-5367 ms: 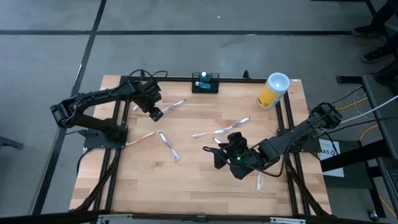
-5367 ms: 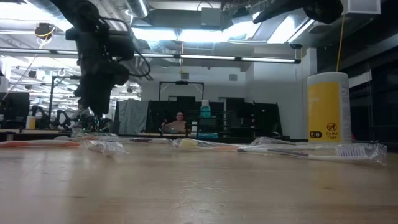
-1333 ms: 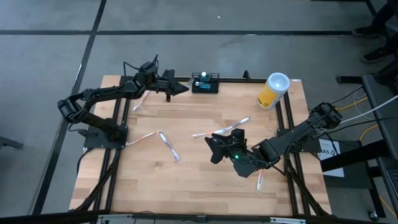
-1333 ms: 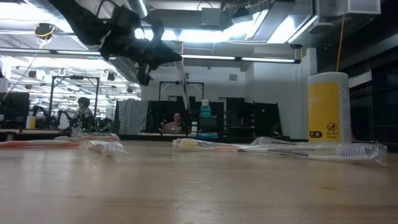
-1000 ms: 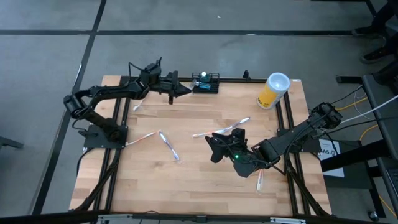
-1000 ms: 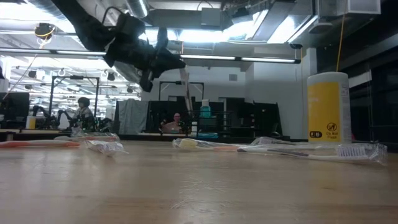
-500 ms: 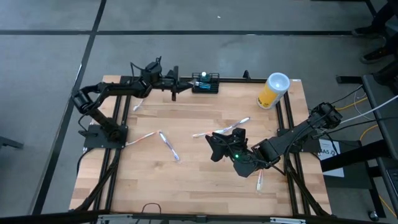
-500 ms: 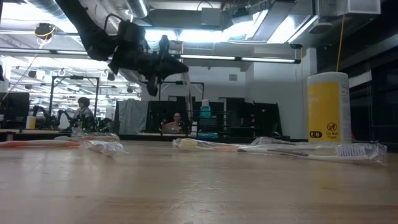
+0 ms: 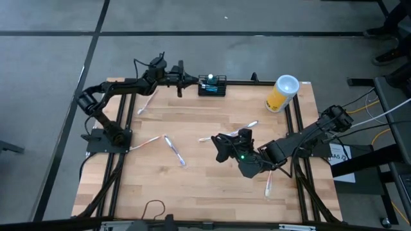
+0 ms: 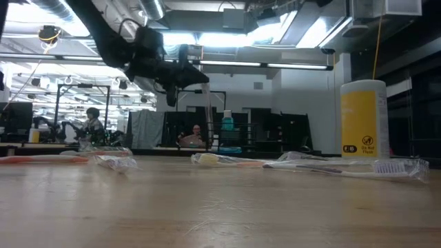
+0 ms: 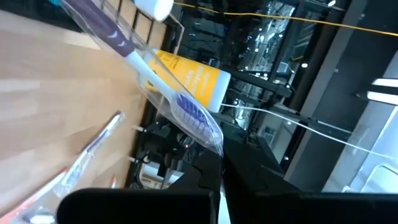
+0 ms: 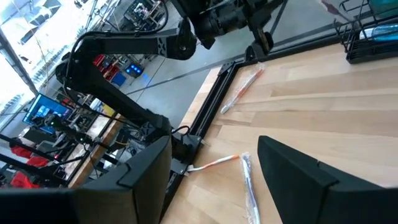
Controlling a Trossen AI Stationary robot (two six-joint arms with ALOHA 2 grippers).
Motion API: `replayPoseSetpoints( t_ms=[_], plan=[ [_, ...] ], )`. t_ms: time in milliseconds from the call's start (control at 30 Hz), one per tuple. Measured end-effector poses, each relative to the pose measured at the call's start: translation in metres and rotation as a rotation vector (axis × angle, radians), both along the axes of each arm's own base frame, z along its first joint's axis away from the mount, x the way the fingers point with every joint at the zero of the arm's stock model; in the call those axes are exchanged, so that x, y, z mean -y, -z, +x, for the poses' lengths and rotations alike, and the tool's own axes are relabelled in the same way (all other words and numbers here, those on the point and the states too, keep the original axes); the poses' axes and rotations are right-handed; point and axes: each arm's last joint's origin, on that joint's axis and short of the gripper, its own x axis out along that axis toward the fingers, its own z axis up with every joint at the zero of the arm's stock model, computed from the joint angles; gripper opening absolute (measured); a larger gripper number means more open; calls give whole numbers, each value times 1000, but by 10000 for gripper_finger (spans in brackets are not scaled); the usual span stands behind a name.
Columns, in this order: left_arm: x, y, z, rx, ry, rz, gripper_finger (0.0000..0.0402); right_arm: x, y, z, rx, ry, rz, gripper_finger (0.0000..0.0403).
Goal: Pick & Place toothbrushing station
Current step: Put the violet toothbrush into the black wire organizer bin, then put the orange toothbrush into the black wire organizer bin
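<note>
The left gripper [image 9: 186,80] pinches a wrapped toothbrush [image 11: 158,87] just beside the black rack [image 9: 212,85] at the desk's back edge, nearer than the open, empty right gripper [image 9: 225,146]

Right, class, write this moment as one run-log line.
left gripper: shut on toothbrush, near rack | right gripper: open, over mid-table | rack: far table edge

A black toothbrushing station [image 9: 212,85] with something teal inside, a yellow cup [image 9: 280,95] rimmed in white, a purple-bristled toothbrush [image 11: 158,84] and a pale wooden table [image 9: 212,179] were seen.
</note>
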Motion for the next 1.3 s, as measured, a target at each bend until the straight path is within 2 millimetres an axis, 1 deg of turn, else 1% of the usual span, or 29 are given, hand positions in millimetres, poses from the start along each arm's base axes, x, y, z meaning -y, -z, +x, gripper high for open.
replayPoseSetpoints(
  t_ms=[233, 333, 400, 533, 767, 867, 967, 1067, 1167, 1233, 1300],
  plan=[
    [-29, 1, 29, 42, 20, 30, 3, 0, 0, 0, 11, 1, 17, 242],
    [-41, -4, 35, 60, 20, 70, 5, 0, -1, -1, 16, 3, 22, 242],
    [-46, -6, 35, 65, 16, 91, 11, 0, -2, -1, 17, 4, 23, 242],
    [-53, -6, 30, 57, 3, 131, 39, 0, -2, -1, 17, 3, 23, 242],
    [-53, -14, 24, 68, 53, 203, 125, 0, -1, -1, 15, 3, 21, 242],
    [-56, -14, 20, 68, 68, 221, 160, 0, -1, -1, 12, 2, 17, 242],
    [-63, -18, 11, 95, 97, 285, 185, 0, -2, -1, 12, 2, 16, 242],
    [-71, -21, -3, 116, 135, 349, 193, 0, -2, -1, 9, -1, 10, 242],
    [-75, -29, -19, 129, 219, 425, 190, 0, -2, -1, 8, -9, 11, 242],
    [-73, -39, -27, 149, 288, 495, 184, 0, -2, -1, 2, -19, 11, 242],
    [-64, -55, -31, 176, 350, 599, 178, -1, -2, -1, -5, -30, 6, 242]
  ],
)
